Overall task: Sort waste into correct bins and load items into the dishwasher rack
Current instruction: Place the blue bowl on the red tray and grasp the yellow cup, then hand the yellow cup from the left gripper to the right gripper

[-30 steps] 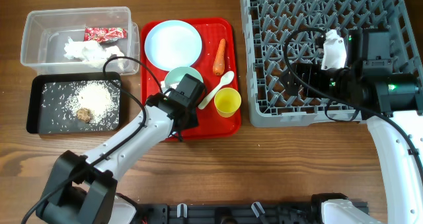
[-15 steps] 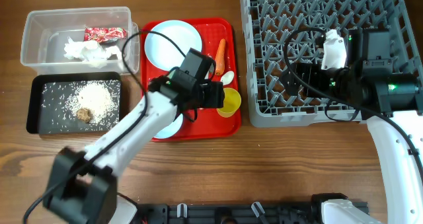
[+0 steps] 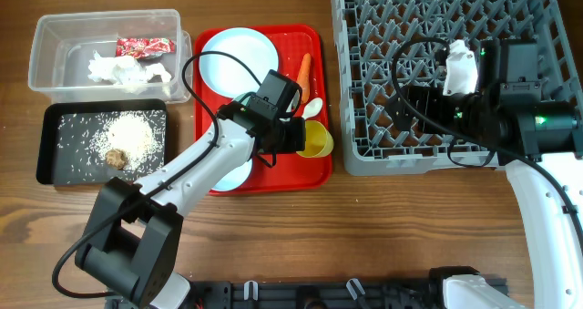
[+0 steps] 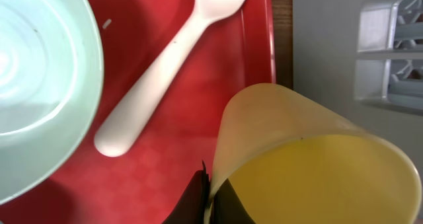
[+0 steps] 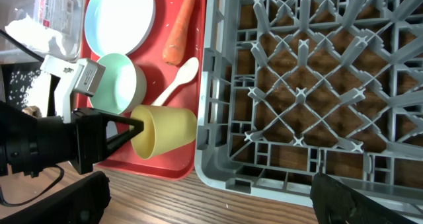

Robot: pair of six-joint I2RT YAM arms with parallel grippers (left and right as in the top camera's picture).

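Observation:
My left gripper (image 3: 297, 136) is shut on the rim of the yellow cup (image 3: 318, 141) at the right side of the red tray (image 3: 273, 178). In the left wrist view its fingers (image 4: 198, 201) pinch the cup wall (image 4: 310, 158), one outside and one inside. The right wrist view shows the cup (image 5: 165, 131) tilted with its mouth toward that gripper. The white spoon (image 3: 311, 108), the carrot (image 3: 302, 72) and the pale blue plate (image 3: 239, 58) lie on the tray. One bowl (image 5: 119, 85) sits beside the cup. My right gripper (image 3: 408, 113) hangs open over the grey rack (image 3: 437, 8).
The clear tub (image 3: 46, 36) at the far left holds the red wrapper (image 3: 144, 46) and white tissue (image 3: 118, 70). The black tray (image 3: 50, 154) in front of it holds rice (image 3: 127, 134) and a brown lump (image 3: 116, 156). Another pale bowl (image 3: 237, 172) shows under my left arm.
My left arm swung right from the bowl to the yellow cup, and its jaws closed on the cup's rim. The right arm stayed still.

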